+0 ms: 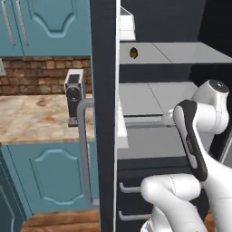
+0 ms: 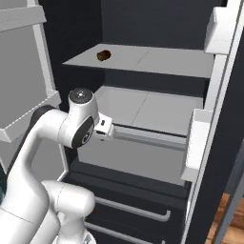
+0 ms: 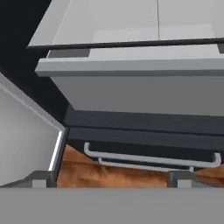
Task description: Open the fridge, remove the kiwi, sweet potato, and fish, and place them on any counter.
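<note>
The fridge [image 1: 105, 136] stands open, its black left door edge-on with a grey bar handle [image 1: 84, 149]. A small olive-brown kiwi [image 1: 132, 53] lies alone on the upper grey shelf [image 2: 157, 61], also the kiwi [image 2: 103, 55] near that shelf's back left. My gripper [image 3: 111, 180] is open, fingertips [image 3: 39, 179] wide apart with nothing between them. It hangs before the lower shelf edge, well below the kiwi, and looks down at the two drawer handles [image 3: 148, 159]. The sweet potato and the fish are out of view.
The beige counter [image 1: 27, 118] lies left of the fridge with a dark appliance [image 1: 74, 97] at its right end. Door bins [image 2: 198, 143] jut from the right door. My white arm [image 1: 195, 136] crosses in front of the lower shelves. Wood floor [image 3: 109, 175] lies below.
</note>
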You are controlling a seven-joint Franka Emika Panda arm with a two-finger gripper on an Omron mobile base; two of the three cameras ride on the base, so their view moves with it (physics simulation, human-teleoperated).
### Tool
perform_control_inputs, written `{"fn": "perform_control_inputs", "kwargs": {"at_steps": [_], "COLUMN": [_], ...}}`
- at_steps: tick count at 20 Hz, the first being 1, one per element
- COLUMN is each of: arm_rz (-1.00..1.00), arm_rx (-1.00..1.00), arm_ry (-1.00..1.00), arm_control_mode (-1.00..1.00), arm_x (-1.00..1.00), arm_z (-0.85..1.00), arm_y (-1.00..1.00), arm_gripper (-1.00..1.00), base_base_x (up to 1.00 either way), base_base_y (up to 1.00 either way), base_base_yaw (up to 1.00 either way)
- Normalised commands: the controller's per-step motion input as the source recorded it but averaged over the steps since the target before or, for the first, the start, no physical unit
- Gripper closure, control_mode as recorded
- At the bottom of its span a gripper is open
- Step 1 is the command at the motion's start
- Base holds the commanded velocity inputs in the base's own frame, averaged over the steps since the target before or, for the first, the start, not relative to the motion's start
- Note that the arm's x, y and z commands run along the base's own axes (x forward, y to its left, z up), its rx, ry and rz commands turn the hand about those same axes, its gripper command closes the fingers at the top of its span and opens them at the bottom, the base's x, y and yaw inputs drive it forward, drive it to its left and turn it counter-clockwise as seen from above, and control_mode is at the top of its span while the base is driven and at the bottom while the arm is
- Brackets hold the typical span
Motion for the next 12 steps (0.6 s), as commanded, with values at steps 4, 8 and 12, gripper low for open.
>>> {"fn": "perform_control_inputs", "kwargs": {"at_steps": [4,8,12], "arm_rz": [0.0,0.01,0.08], "arm_rx": [0.0,-0.02,-0.1], "arm_ry": [0.0,-0.08,-0.61], "arm_control_mode": [1.0,-1.0,-1.0], "arm_x": [0.0,-0.04,-0.49], "arm_z": [0.0,0.34,0.99], "arm_y": [0.0,0.06,0.09], "arm_gripper": [-1.0,-1.0,-1.0], "base_base_x": [1.0,0.44,0.0], "base_base_y": [0.05,0.08,0.0], "base_base_yaw": [-0.04,0.0,0.0]}}
